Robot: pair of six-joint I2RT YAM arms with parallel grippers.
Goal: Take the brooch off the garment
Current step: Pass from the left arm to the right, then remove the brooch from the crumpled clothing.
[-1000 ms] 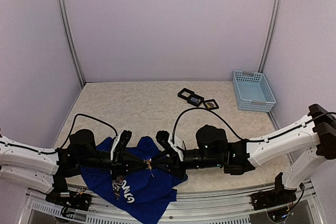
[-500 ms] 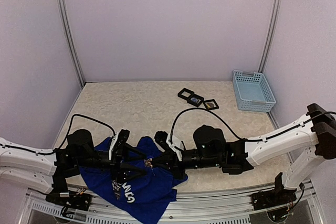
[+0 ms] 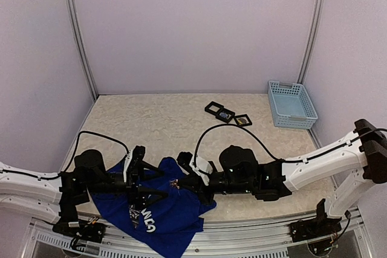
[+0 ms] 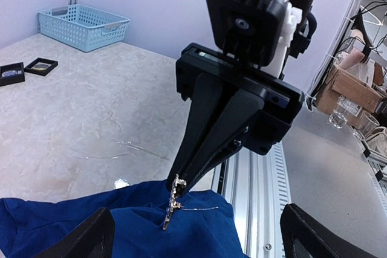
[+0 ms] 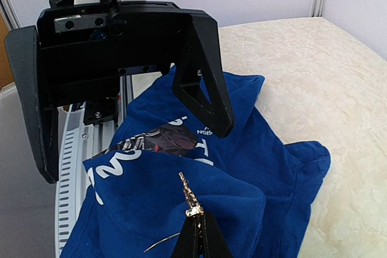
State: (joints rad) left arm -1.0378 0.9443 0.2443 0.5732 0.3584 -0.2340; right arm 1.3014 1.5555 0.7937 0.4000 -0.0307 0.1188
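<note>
Top external: speckled beige table [image 3: 157, 119], lilac walls [image 3: 193, 28]; right pincer [image 3: 179, 183] clenched on brooch [image 3: 174, 183], left pincer [image 3: 163, 183] gaping.

The only print I can find is on the garment [image 5: 260, 173]. From the right wrist camera, a small white line beside its dark graphic [image 5: 158, 139] seems to read "NOIS", though I can't be sure. The big white lettering [image 5: 115, 167] is creased and folded, so I can't make it out from any camera.
</note>
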